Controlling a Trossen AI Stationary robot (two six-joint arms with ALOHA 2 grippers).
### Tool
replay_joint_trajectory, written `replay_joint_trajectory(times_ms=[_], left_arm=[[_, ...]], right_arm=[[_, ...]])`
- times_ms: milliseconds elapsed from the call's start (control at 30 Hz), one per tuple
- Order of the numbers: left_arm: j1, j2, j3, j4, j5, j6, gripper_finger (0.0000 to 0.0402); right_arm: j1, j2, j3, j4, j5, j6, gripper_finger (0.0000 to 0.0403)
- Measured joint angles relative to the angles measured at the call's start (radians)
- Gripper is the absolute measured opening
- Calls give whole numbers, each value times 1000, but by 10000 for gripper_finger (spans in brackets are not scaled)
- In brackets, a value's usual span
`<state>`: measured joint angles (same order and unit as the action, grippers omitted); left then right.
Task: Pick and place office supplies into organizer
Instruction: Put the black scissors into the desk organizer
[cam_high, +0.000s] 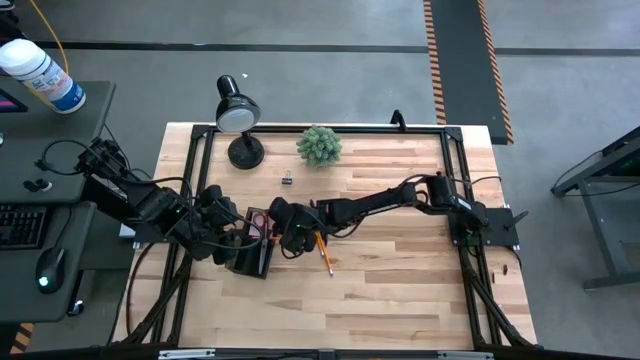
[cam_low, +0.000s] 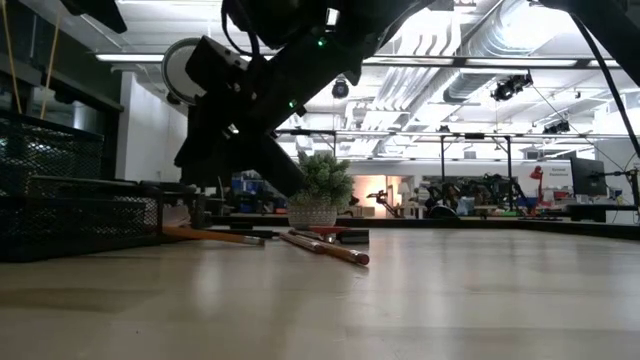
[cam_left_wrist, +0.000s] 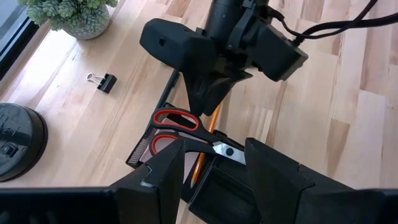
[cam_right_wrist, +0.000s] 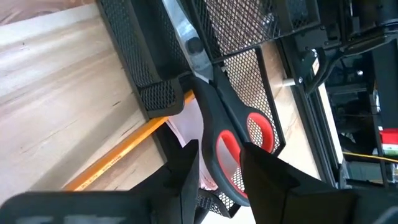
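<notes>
Your right gripper (cam_right_wrist: 214, 163) is part open at the handle loops of the red-handled scissors (cam_left_wrist: 186, 132) over the organizer (cam_high: 252, 245), centre-left of the high view. Blades point toward your spread left gripper (cam_left_wrist: 208, 168), just beside.

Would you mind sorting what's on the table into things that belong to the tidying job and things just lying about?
Job: organizer, scissors, pencils, binder clip, sticky-note pad.
Lying about: plant, desk lamp.
</notes>
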<state>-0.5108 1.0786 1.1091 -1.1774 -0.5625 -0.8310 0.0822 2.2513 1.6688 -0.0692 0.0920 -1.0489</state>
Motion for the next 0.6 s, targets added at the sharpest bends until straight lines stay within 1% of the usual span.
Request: replay_joint_trajectory(times_ms=[200, 367, 433, 600], left_arm=[[0, 0, 0, 0, -7, 0, 154], [0, 0, 0, 0, -7, 0, 154], [0, 0, 0, 0, -7, 0, 154], [0, 0, 0, 0, -7, 0, 154]], right_arm=[[-4, 3, 0, 10, -31, -8, 108], [-4, 21, 0, 41, -16, -33, 108], [-4, 25, 0, 34, 8, -41, 108], [-5, 33, 0, 51, 9, -60, 108]])
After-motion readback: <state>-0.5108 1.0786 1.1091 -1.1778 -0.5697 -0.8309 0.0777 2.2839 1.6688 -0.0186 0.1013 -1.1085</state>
